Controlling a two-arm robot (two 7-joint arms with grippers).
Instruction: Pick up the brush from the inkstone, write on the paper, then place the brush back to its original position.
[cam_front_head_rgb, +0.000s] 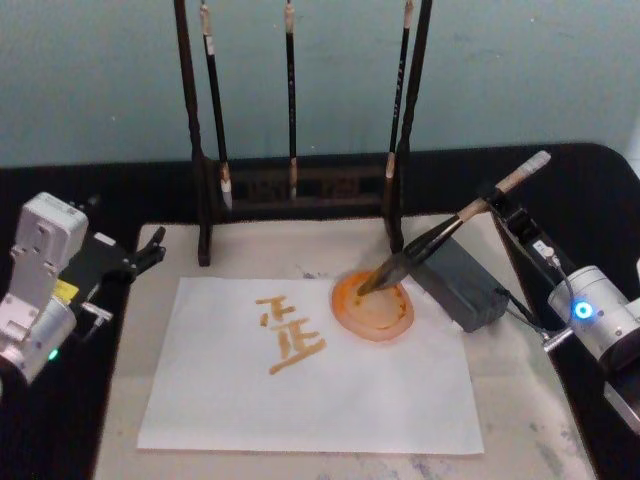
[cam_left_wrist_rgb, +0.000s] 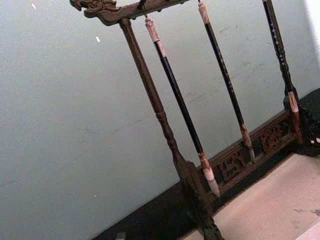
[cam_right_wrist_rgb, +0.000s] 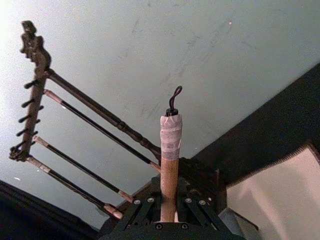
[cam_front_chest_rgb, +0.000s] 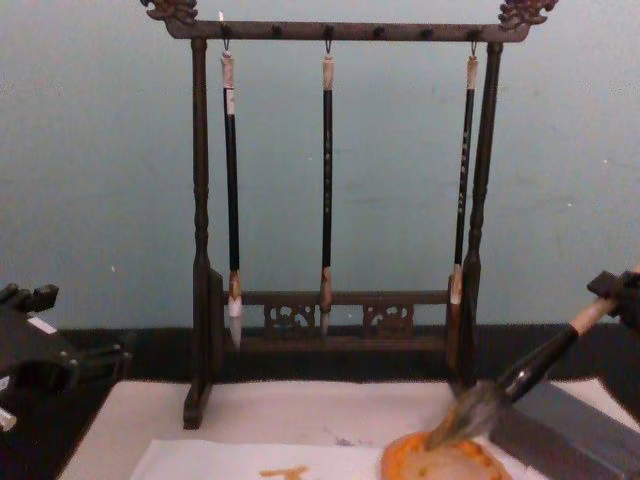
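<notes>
Brush (cam_front_head_rgb: 452, 227) sits w/ its bristle head down in the inkstone (cam_front_head_rgb: 345, 312), touching the orange dish floor. Handle slants up & away toward robot's right-rear, whitish end highest. Right tool (cam_front_head_rgb: 503, 207) is clamped on the upper handle, just below that pale end. In the right wrist view the shaft runs straight up btwn the closed fingers (cam_right_wrist_rgb: 142, 207).

Long axis = bristle head at dish, butt at right arm, so the right arm is the near one by far. Left tool (cam_front_head_rgb: 150, 250) is parked at the mat's left edge, well apart from it all. It's open.

Paper (cam_front_head_rgb: 300, 400) lies under the dish, & carries orange characters left of it. So writing looks done, prob. the put-back step.

Grey block (cam_front_head_rgb: 465, 285) sits right beside the dish, under the mid-handle but apart from it. Next move, I'd judge, is to lower the handle along that same slant, then let go. Risk: bristle head dragging the light dish or flicking ink onto the paper.
</notes>
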